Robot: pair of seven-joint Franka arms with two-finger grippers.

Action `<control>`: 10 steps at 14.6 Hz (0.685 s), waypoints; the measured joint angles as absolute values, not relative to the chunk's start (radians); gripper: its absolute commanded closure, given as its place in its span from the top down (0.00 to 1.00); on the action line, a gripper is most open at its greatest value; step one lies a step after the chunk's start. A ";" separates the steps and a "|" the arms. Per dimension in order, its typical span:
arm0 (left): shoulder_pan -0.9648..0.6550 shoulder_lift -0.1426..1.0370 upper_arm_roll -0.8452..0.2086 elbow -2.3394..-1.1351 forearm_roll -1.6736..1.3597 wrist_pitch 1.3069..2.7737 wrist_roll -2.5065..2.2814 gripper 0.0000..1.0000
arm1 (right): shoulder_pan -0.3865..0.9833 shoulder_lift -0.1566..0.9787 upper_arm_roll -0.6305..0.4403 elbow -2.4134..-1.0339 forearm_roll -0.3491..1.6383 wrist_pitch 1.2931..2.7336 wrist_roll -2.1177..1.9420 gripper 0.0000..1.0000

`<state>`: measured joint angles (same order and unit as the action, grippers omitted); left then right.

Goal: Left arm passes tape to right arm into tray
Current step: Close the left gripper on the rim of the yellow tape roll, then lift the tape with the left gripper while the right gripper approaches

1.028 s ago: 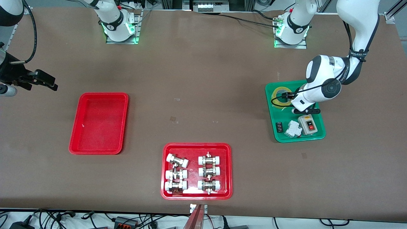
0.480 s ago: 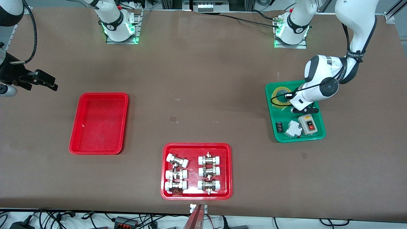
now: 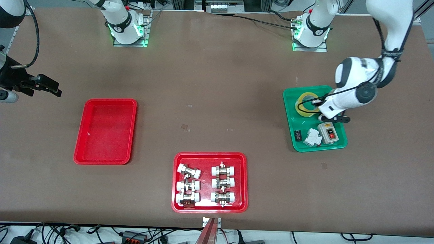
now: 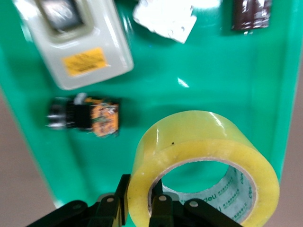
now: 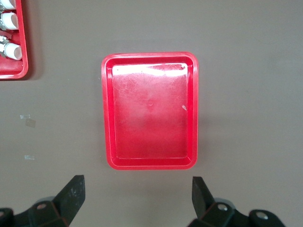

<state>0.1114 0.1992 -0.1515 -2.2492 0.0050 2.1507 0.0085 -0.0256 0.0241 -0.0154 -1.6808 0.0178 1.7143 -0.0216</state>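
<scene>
Yellow tape [image 4: 203,165] is pinched through its wall by the left gripper [image 4: 142,208], one finger inside the core and one outside, raised over the green tray [image 3: 291,135] at the front view's right. White left arm [image 3: 356,91] bends down from above. Right gripper [image 5: 137,194] (fingers spread wide) waits at the left edge, above the empty red tray [image 3: 105,130].
</scene>
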 measured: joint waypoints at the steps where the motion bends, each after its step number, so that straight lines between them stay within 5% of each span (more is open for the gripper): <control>1: 0.118 0.166 -0.152 -2.219 0.005 2.088 0.050 0.01 | -0.025 0.024 -0.015 -1.681 0.018 1.713 -0.022 1.00; 10: 0.141 0.054 -0.216 -1.634 -0.288 1.427 0.188 0.01 | 0.000 0.046 -0.006 -1.673 0.025 1.672 -0.028 1.00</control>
